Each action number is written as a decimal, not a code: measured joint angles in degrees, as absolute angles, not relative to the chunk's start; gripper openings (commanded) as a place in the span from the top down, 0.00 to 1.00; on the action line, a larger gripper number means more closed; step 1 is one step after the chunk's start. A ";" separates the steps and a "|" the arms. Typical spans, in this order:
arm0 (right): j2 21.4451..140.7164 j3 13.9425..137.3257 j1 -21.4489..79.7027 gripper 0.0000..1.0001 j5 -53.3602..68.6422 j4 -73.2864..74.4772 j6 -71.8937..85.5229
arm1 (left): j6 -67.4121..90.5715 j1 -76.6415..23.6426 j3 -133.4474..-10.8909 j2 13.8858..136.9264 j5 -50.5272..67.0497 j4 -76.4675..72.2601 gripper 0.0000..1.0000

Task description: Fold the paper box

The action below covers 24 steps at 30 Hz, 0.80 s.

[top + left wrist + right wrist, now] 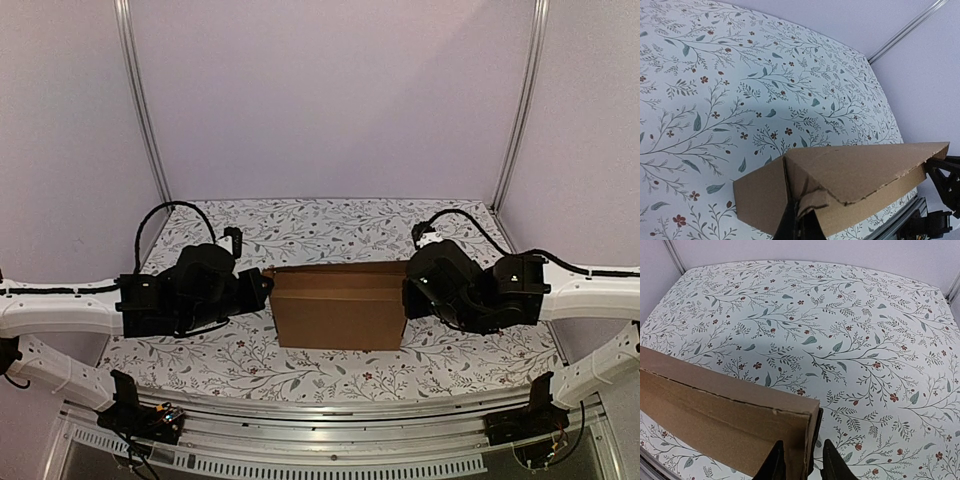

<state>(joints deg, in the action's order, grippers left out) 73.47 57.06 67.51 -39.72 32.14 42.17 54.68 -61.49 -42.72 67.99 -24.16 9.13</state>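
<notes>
Brown paper box [340, 305]: left tool [800, 226] clamped on, right tool [803, 462] ajar astride.

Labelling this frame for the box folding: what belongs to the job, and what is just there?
Job: brown corrugated cardboard box; left gripper, right gripper at its ends.
Just there: floral-patterned table cover; plain lilac walls.

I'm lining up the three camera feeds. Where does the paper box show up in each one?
Top external: the paper box sits at the centre of the picture.
Left wrist: the paper box fills the lower right.
Right wrist: the paper box fills the lower left.
Shared landmark: the floral table cover beneath it, seen in all three.
</notes>
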 measured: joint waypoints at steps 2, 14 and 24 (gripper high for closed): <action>73.01 57.74 67.51 0.77 -40.34 32.71 41.39 | 54.68 -61.49 -42.72 67.99 -24.18 9.13 1.00; 71.61 59.75 67.51 0.95 -41.85 33.15 38.81 | 54.68 -61.49 -42.72 67.99 -24.18 9.13 1.00; 72.12 59.29 67.48 1.00 -42.85 32.84 39.72 | 54.68 -61.49 -42.72 68.03 -24.16 9.08 1.00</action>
<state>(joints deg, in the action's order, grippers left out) 72.12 59.29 67.48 -42.85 32.84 39.72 54.68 -61.49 -42.72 68.03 -24.16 9.08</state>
